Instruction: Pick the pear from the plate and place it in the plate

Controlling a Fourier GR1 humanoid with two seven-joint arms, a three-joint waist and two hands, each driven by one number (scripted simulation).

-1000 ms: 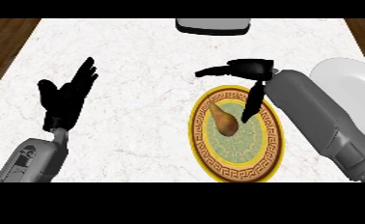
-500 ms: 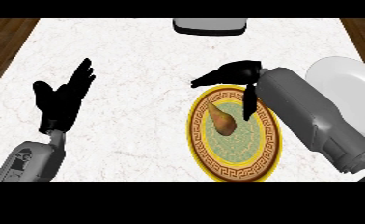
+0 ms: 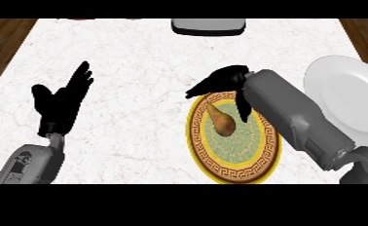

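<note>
Head view: pear (image 3: 223, 120) lying on patterned plate (image 3: 237, 164), green centre, gold-and-brown rim, stem end toward upper left, fat end toward plate middle. Not lifted, resting on plate surface. Right hand (image 3: 229, 84) directly above pear's upper end, over plate's far rim, thumb pointing downward just right of pear, fingers out to the left; nothing gripped, contact with pear not clear. Grey right forearm running diagonally from lower right across plate's right side. White plate (image 3: 343, 98) at right edge of tabletop (image 3: 144, 59), just beside patterned plate, partly behind forearm. Left hand (image 3: 61, 103) at left, well apart from both plates, fingers straight and up, open, resting, holding nothing. Grey object (image 3: 208, 25) at far edge of tabletop, top centre, cut off by frame.
</note>
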